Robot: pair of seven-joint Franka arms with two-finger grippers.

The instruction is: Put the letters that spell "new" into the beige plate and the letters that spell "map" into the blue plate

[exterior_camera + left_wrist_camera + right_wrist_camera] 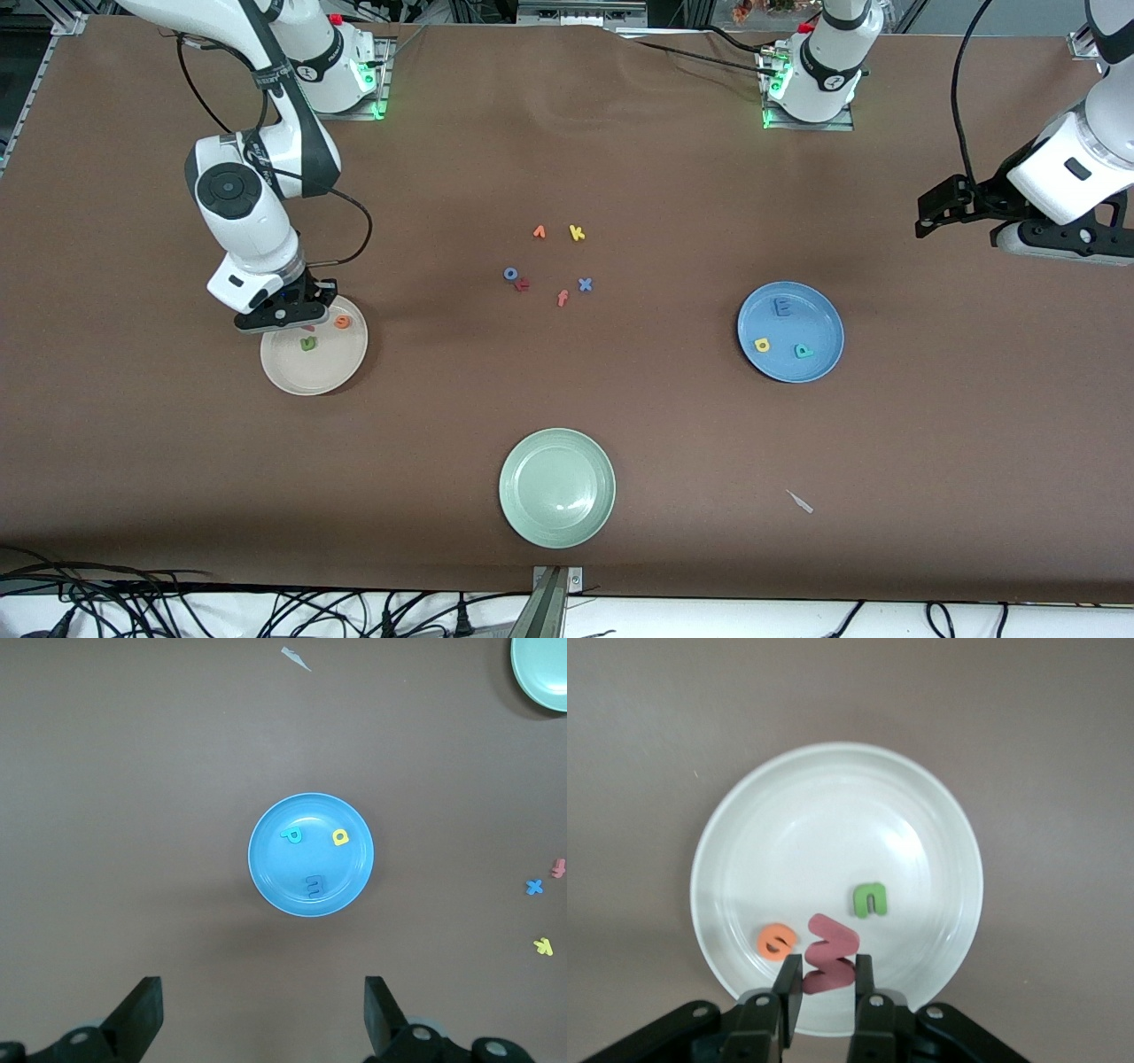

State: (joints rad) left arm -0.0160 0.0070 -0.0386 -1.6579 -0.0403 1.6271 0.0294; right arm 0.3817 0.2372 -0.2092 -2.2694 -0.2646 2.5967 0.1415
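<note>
My right gripper [826, 964] is shut on the salmon-pink w [829, 952], low over the beige plate [824, 815]. The green n [870, 900] and the orange e [777, 941] lie in that plate beside the w. From the front, the right gripper [297, 321] hangs over the beige plate's [301, 377] edge toward the robots. The blue plate [819, 319] holds the blue m [783, 307], the yellow a [762, 345] and the teal p [803, 351]. My left gripper [263, 1005] waits open and empty, high up at the left arm's end of the table.
A pale green plate [557, 487] sits near the front edge. Loose letters lie mid-table: orange v [539, 232], yellow k [577, 233], blue o [510, 274], a red letter [523, 284], orange f [562, 299], blue x [585, 284]. A white scrap [800, 501] lies beside the green plate.
</note>
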